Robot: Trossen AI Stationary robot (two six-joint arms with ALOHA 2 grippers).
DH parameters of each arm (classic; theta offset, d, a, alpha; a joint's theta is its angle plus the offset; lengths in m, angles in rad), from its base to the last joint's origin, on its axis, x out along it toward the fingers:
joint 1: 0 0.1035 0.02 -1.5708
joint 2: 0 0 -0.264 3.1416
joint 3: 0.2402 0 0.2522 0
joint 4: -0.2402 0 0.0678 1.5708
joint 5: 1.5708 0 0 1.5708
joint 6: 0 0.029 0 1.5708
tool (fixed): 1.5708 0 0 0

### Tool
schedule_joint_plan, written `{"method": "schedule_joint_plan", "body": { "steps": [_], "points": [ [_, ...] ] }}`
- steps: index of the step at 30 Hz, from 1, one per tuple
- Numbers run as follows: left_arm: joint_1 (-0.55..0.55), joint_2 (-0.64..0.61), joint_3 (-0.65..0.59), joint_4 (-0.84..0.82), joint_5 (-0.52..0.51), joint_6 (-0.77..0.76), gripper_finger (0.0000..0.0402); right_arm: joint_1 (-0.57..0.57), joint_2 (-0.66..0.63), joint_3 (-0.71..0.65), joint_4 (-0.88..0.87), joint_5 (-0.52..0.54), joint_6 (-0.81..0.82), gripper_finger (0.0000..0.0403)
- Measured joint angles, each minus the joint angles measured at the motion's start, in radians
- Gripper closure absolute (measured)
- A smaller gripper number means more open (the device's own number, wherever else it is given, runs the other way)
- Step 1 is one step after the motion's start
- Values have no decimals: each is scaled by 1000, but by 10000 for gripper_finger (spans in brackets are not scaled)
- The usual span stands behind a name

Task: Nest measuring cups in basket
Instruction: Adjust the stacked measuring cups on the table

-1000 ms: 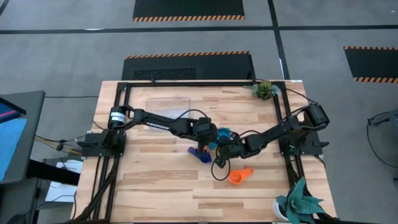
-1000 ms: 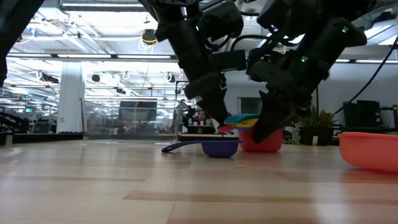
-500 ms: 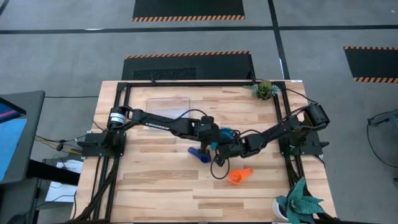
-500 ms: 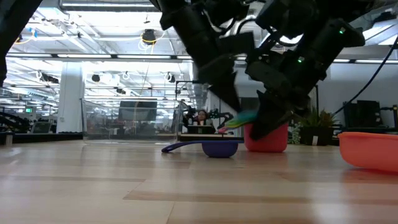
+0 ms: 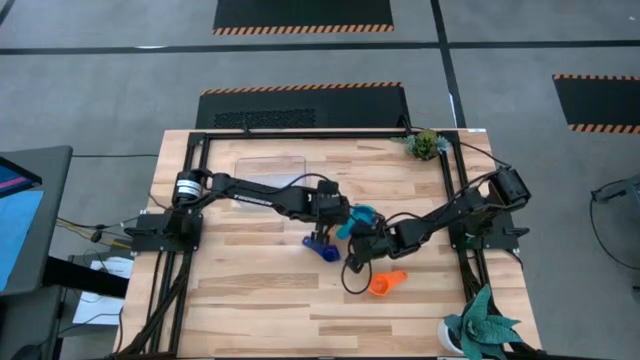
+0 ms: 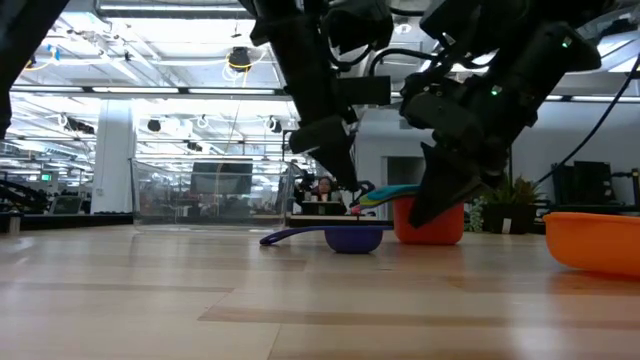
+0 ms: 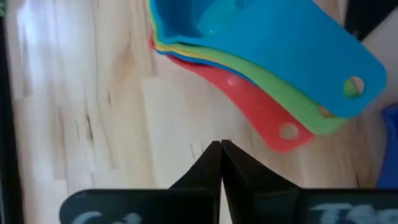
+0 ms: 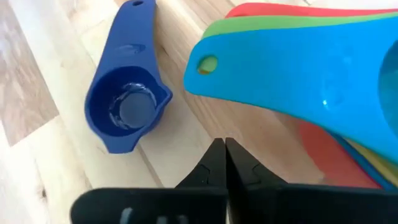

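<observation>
From the high view, both arms meet near the middle of the wooden bench [image 5: 250, 290]. The left hand [image 5: 322, 222] sits near the handles of the stack of nested cups [image 5: 361, 216], light blue one on top, and the right hand is between the stack and the dark blue cup. The orange cup [image 5: 385, 283] lies on its own nearer the front edge, a bit apart from the rest. The clear basket [image 5: 270, 166] is off toward the back left of the bench, well away from all the cups, and none of them are in it. There's a small plant [image 5: 427, 144] at the back right corner.

Low view: the dark blue cup [image 6: 345, 237] sits on the bench with its handle sticking out sideways, the red cup [image 6: 432, 222] at the bottom of the stack is behind it, and the orange cup [image 6: 592, 240] is at the right edge. Both arms hang down over them.

Left wrist view: the fingers [image 7: 211, 168] are pinched together with nothing in them, pointing at the fanned handles of the light blue cup [image 7: 280, 50], the green cup [image 7: 273, 96] and the red one [image 7: 261, 115].

Right wrist view: same deal, fingers [image 8: 214, 165] closed on nothing, hovering between the dark blue cup [image 8: 124, 106] and the light blue handle [image 8: 280, 74] of the stack
</observation>
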Motion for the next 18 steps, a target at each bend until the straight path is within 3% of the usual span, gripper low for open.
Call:
{"method": "schedule_joint_plan", "body": {
  "steps": [10,18],
  "points": [
    [31,11,-13,44,27,46,401,-3,0,0,25,34,15,399],
    [36,11,-13,86,111,46,401,-23,0,0,55,66,10,399]
  ]
}}
